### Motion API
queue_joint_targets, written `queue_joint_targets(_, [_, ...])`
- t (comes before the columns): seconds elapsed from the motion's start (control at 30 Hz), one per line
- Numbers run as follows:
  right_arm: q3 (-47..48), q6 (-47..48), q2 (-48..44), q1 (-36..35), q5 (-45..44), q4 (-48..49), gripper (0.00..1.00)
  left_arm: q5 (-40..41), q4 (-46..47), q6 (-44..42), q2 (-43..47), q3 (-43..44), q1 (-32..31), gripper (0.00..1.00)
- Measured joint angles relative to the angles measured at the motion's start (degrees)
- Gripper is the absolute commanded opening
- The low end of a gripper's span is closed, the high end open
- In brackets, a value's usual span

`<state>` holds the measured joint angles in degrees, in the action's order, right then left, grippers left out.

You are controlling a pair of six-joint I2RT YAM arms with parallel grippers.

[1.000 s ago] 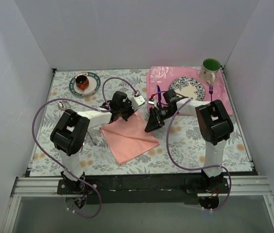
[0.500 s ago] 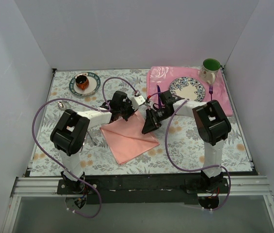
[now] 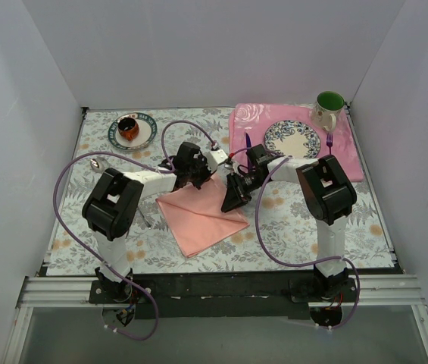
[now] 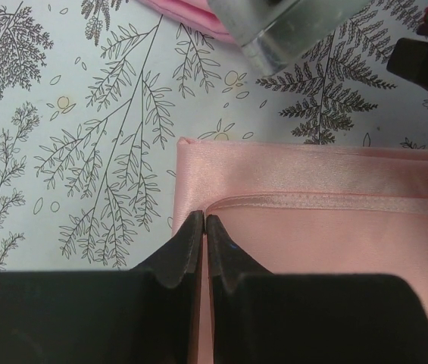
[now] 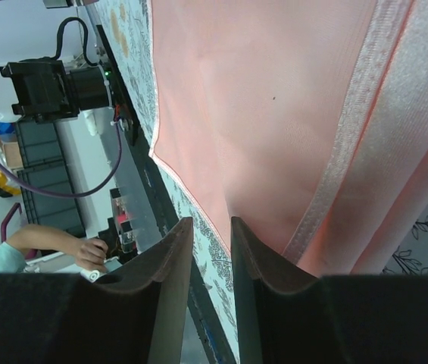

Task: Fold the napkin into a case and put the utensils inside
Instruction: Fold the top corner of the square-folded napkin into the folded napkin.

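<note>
Partly hidden: napkin (image 3: 202, 216) far corner beneath both jaws.

My left claw (image 4: 202, 221) and right claw (image 5: 210, 227) sit just beside each other at the far corner of the napkin (image 3: 202, 218), leaving little room between them. The left arm's cable (image 3: 57, 201) and right arm's cable (image 3: 262, 227) loop over the desk (image 3: 365, 221) on either side. The placemat (image 3: 251, 117) with its plate (image 3: 293, 139) and mug (image 3: 329, 106) blocks the far right, a saucer (image 3: 144, 138) with a cup (image 3: 127, 127) the far left; I see bare passage along the near right edge.
</note>
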<state>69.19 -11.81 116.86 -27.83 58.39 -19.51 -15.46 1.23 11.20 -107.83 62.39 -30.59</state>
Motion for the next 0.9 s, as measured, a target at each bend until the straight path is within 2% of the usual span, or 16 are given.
queue_joint_targets(0.27, [0.0, 0.0, 1.5, 0.0, -1.3, 0.0, 0.33, 0.0, 0.0, 0.7, 0.0, 0.0, 0.0, 0.0])
queue_joint_targets(0.33, [0.0, 0.0, 2.4, 0.0, -1.8, 0.0, 0.33, 0.1, -0.4, 1.5, 0.0, 0.3, 0.0, 0.06])
queue_joint_targets(0.4, [-0.2, 0.0, 2.8, 0.0, -2.5, 0.0, 0.33, 0.0, -1.6, 2.8, 0.0, 1.1, 0.2, 0.2])
queue_joint_targets(0.53, [-0.5, -0.2, 2.8, 0.0, -2.8, 0.0, 0.33, -1.8, -5.4, 7.4, 0.6, 4.2, 1.8, 0.33])
queue_joint_targets(0.67, [-0.5, -0.4, 2.8, 0.0, -3.0, 0.0, 0.33, -11.1, -10.0, 14.2, 5.5, 5.2, 8.1, 0.43])
queue_joint_targets(0.8, [-0.7, -0.6, 2.8, 0.0, -3.0, 0.0, 0.33, -25.8, -17.0, 20.1, 12.4, 5.3, 16.2, 0.47])
queue_joint_targets(0.83, [-0.7, -0.7, 2.8, 0.0, -3.0, 0.0, 0.33, -29.6, -18.8, 21.3, 13.5, 5.2, 17.3, 0.52])
queue_joint_targets(0.9, [-0.8, -0.8, 2.8, 0.0, -3.0, 0.0, 0.33, -37.1, -21.6, 24.2, 14.5, 4.1, 18.0, 0.55])
